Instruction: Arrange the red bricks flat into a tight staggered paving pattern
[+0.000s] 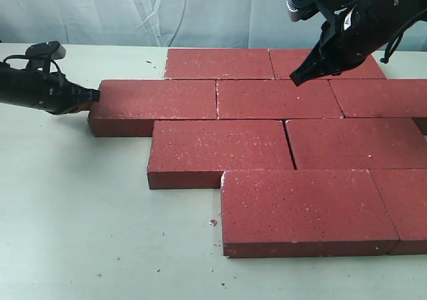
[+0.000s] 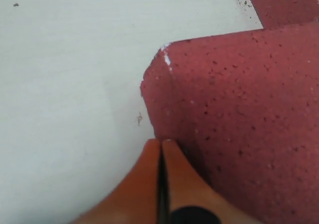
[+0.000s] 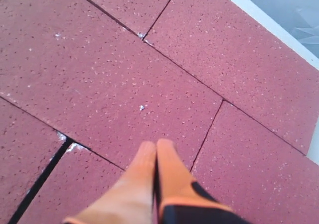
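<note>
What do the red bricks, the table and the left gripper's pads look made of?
Red bricks: likely concrete or fired clay, matte and rough; pitted, white-flecked faces, chipped corner. Table: smooth pale laminate or painted board; unsure. Left gripper's pads: orange, smooth, probably rubber or plastic.

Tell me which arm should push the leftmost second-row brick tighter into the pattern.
Left, probably. The left gripper, shut, sits low at the outer end of that red brick, lined up to push along the row. The right gripper, shut, hangs above the back bricks.

Table (image 1: 80, 233) w/ 9 red bricks (image 1: 220, 153)
</note>
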### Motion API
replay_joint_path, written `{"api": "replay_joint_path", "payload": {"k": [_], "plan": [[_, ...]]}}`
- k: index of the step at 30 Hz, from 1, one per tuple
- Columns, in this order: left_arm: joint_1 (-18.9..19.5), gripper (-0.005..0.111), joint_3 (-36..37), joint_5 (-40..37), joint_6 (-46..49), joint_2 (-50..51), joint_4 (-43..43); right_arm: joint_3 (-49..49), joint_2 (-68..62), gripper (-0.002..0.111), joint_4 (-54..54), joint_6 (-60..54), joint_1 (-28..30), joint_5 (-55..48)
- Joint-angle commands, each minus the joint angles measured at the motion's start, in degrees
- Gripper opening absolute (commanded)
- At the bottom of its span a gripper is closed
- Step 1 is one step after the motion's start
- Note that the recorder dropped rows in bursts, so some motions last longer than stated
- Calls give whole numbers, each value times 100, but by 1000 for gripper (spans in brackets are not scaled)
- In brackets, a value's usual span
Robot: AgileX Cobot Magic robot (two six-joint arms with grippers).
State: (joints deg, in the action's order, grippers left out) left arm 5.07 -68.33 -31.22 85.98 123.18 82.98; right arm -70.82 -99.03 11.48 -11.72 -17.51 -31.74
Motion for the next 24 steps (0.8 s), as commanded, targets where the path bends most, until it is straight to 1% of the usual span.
{"api": "replay_joint_path", "payload": {"k": [1, 2, 5, 14, 20, 24], "plan": [[-61, 0, -28, 435, -3, -62, -113, 18, 37, -1, -20, 20, 34, 66], [-61, 0, -28, 658, -3, -62, -113, 18, 37, -1, -20, 20, 34, 66], [-61, 0, -28, 865, -3, -62, -113, 18, 37, -1, -20, 20, 34, 66], [-61, 0, -28, 899, -3, -62, -44, 18, 37, -1, -20, 20, 34, 66], [-61, 0, -28, 1239, -3, -62, -45, 18, 37, -1, -19, 20, 34, 115], [-61, 0, -28, 1179, -8, -212, -94, 18, 37, -1, -19, 20, 34, 203]]}}
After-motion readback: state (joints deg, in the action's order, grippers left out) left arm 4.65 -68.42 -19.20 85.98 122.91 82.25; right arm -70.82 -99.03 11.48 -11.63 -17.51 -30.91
